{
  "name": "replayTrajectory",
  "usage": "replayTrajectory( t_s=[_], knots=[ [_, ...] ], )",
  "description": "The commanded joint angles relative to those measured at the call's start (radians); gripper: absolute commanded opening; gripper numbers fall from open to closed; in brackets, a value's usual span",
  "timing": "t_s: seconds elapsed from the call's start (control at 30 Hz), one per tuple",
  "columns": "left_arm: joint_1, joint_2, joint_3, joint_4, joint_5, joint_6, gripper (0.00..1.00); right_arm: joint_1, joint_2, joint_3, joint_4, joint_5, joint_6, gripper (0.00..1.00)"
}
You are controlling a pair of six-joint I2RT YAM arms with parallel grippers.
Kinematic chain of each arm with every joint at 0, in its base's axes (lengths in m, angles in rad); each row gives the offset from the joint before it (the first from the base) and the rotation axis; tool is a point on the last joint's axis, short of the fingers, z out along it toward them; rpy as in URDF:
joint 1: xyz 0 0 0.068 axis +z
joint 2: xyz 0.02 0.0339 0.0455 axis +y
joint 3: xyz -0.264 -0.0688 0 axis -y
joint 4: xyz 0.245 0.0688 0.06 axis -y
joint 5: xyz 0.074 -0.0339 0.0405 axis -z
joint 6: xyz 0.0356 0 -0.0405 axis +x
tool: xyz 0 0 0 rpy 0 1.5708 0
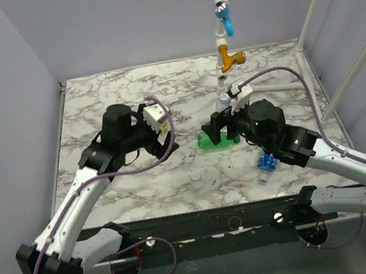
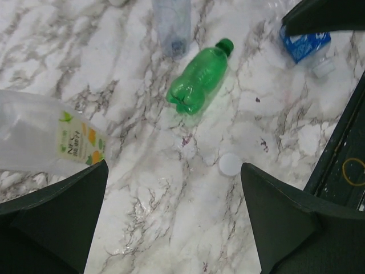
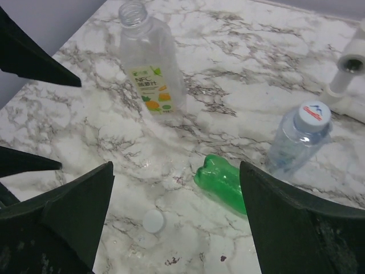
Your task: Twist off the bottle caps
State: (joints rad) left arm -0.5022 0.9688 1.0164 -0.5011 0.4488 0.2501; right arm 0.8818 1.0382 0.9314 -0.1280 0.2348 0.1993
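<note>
My L gripper (image 2: 174,165) and R gripper (image 3: 175,164) stood spread wide, empty. Tall clear plastic bottle (image 3: 148,68) stood uncapped. Next, I judged, green plastic bottle (image 2: 197,83) needed holding, its green screw cap (image 2: 226,44) twisting.

Marble counter (image 2: 148,205) lies open on the arm-base side of the green plastic bottle (image 2: 197,80), except for one loose white round cap (image 2: 230,164); a small clear capped bottle (image 3: 296,137) stands close behind the green one.

One tall bottle (image 3: 149,68), one green bottle (image 2: 197,85), two small bottles (image 3: 296,137) (image 2: 305,45), one loose cap (image 2: 230,164), two valves (image 1: 224,17) (image 1: 230,58).
</note>
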Motion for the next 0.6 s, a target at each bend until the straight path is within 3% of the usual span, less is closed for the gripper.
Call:
replayTrajectory(
  t_s=[0.0, 0.27, 0.57],
  knots=[
    [-0.067, 0.248, 0.087, -0.02, 0.113, 0.198, 0.99, 0.0, -0.067, 0.041, -0.181, 0.202, 0.146, 0.93],
    [-0.209, 0.607, 0.225, 0.05, 0.03, 0.333, 0.99, 0.0, -0.142, 0.147, -0.415, 0.371, 0.245, 0.93],
    [-0.279, 0.849, 0.283, 0.239, -0.057, 0.387, 0.99, -0.001, -0.251, 0.197, -0.511, 0.413, 0.295, 0.92]
  ],
)
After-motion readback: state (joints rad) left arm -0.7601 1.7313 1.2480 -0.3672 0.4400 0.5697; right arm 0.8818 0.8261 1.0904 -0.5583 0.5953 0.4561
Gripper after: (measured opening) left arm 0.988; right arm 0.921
